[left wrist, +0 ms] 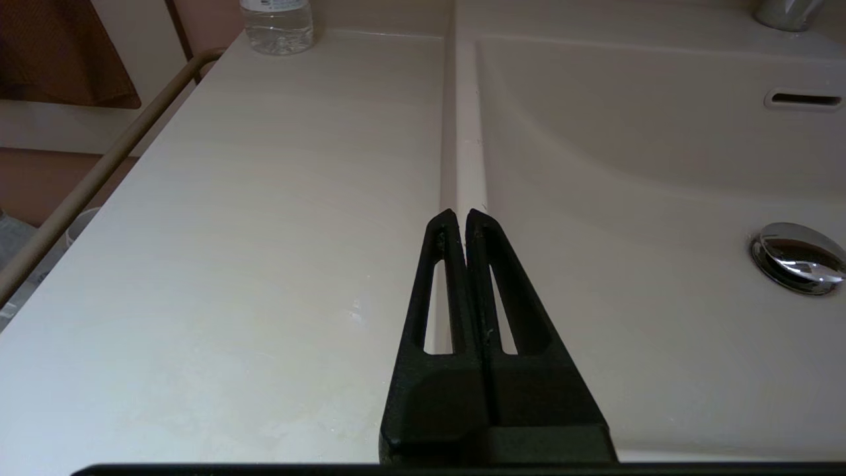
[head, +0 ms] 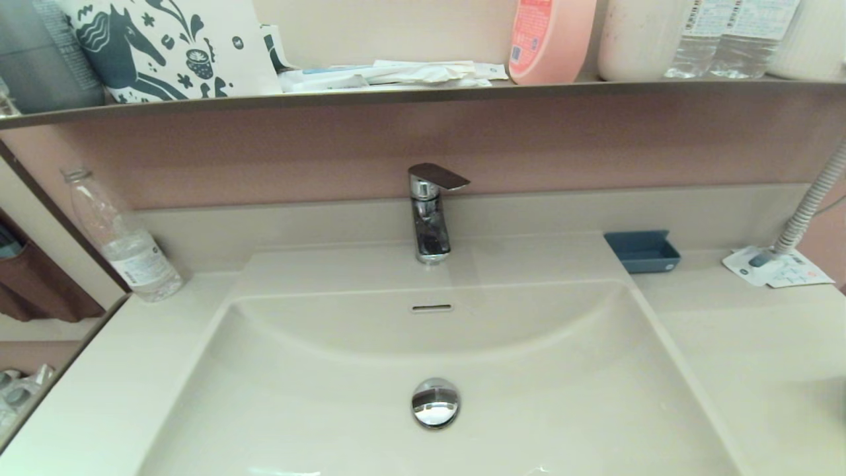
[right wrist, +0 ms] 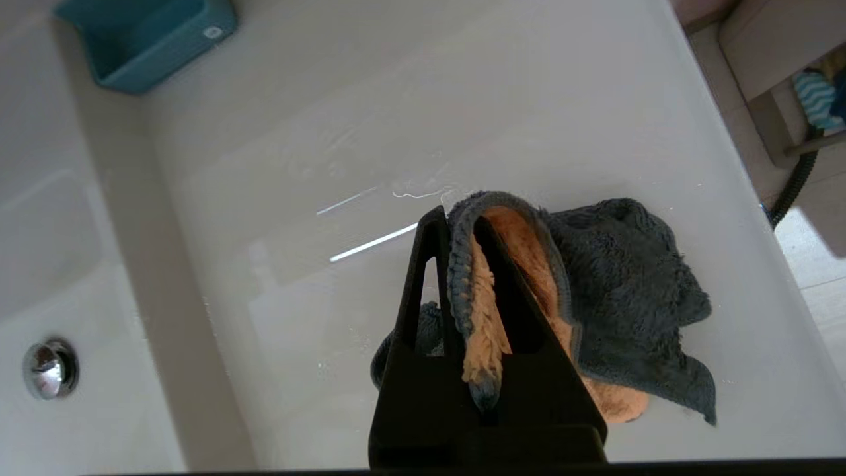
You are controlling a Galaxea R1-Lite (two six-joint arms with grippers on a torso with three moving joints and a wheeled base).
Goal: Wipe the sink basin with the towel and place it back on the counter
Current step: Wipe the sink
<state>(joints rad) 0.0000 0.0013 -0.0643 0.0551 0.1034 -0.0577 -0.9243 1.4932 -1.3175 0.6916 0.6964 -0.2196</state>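
Observation:
The beige sink basin (head: 542,403) fills the head view, with its slot overflow hole (head: 431,308) and chrome drain stopper (head: 435,402); no gripper shows there. In the right wrist view my right gripper (right wrist: 461,221) is shut on the orange towel (right wrist: 621,284) with dark grey edging, a fold pinched between its fingers. The rest of the cloth bunches on the counter (right wrist: 370,132) to the right of the basin. My left gripper (left wrist: 461,217) is shut on nothing, hovering over the basin's left rim (left wrist: 466,132) beside the left counter (left wrist: 264,198).
A chrome faucet (head: 431,211) rises behind the basin. A blue tray (head: 642,251) and printed white papers (head: 776,266) lie on the right counter, near a corrugated hose (head: 813,201). A clear bottle (head: 122,238) stands at the left back. The brown shelf (head: 423,92) above carries bottles.

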